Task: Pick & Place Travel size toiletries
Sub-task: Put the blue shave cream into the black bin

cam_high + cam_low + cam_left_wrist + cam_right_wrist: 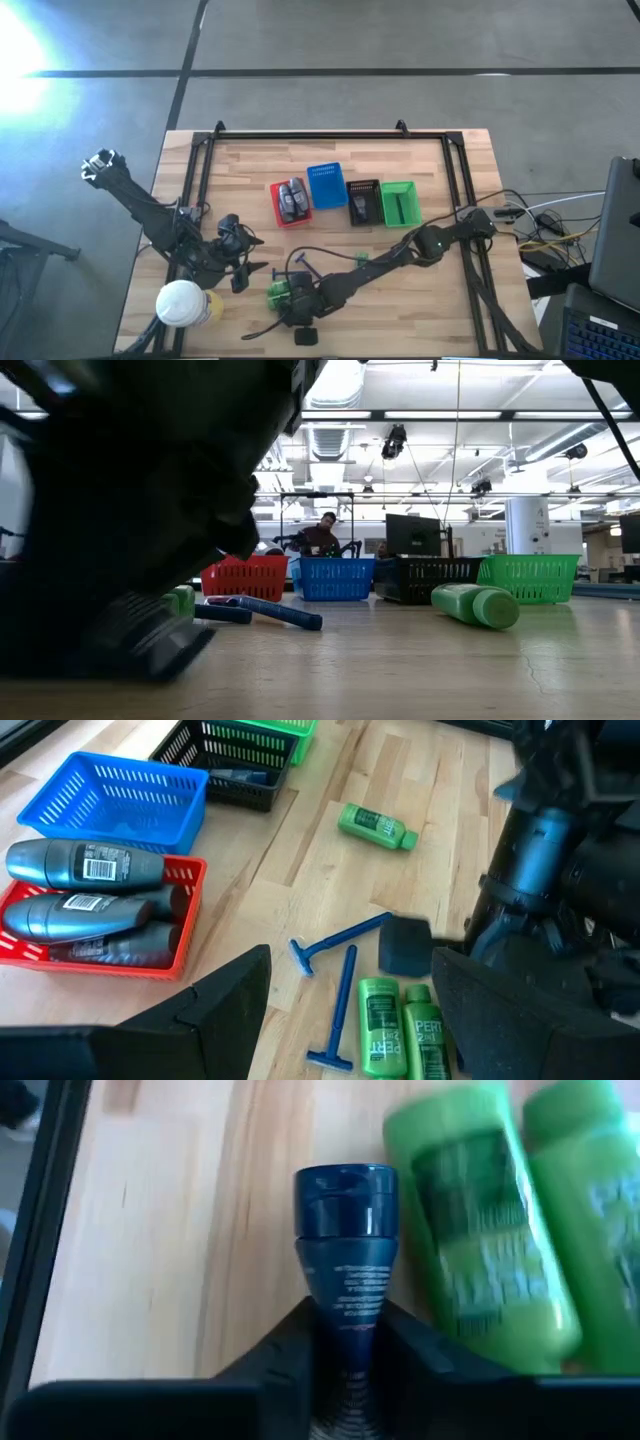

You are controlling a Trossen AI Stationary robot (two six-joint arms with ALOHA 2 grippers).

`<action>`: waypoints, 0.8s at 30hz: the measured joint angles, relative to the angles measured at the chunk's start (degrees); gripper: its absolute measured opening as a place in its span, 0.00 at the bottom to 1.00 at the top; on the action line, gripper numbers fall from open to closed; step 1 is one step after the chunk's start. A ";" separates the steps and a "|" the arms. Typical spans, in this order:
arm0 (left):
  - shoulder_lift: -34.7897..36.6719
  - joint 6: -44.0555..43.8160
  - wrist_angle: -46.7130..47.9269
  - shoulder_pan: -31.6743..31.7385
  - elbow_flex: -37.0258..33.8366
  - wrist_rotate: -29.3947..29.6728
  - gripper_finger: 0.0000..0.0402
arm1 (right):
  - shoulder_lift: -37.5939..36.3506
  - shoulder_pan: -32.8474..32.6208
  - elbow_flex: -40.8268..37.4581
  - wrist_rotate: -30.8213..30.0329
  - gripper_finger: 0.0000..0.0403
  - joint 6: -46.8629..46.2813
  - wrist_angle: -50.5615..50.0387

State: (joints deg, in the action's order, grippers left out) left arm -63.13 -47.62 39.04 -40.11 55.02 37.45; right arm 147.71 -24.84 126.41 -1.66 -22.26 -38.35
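Ceiling strip lights (470, 415) keep my worktop (330, 300) evenly bright, glare whitens the far-left floor (25, 45), and the green bottles (500, 1230) beside my right hand blur.

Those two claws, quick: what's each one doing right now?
Left claw: open, holding nothing.
Right claw: shut on a dark blue tube.

Grey concrete floor (400, 40), ceiling strip lights (450, 415), seated person (322, 535) behind monitor (412, 535).
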 joint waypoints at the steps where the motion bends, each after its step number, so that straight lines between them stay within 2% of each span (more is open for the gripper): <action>1: 0.00 -0.06 0.02 0.00 0.00 -0.02 0.70 | -0.52 -0.06 -0.06 0.23 0.15 0.00 -2.02; 4: 0.00 -0.08 0.01 -0.01 0.00 -0.01 0.70 | -3.10 -0.51 -0.33 0.67 0.07 -0.62 -8.95; 8: 0.00 -0.13 -0.07 -0.01 0.00 0.00 0.70 | -9.08 -0.98 -0.42 -0.90 0.05 -4.57 -19.39; 12: -0.02 -0.18 -0.09 -0.01 0.00 0.00 0.70 | -18.38 -1.63 -0.25 -9.41 0.09 -14.76 -31.15; 16: -0.02 -0.19 -0.03 -0.01 0.00 0.01 0.70 | -26.28 -1.72 -2.83 -20.75 0.11 -32.06 -44.00; 20: -0.02 -0.17 -0.01 -0.01 0.00 0.02 0.70 | -36.65 2.19 -11.21 -23.87 0.09 -50.20 -51.99; 24: -0.02 -0.17 -0.01 -0.01 0.00 0.04 0.70 | -44.60 8.79 -24.30 -24.03 0.09 -54.09 -45.86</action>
State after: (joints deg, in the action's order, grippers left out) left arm -63.16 -47.79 39.02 -40.12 55.02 37.50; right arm 103.11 -16.05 102.12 -25.69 -76.35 -84.20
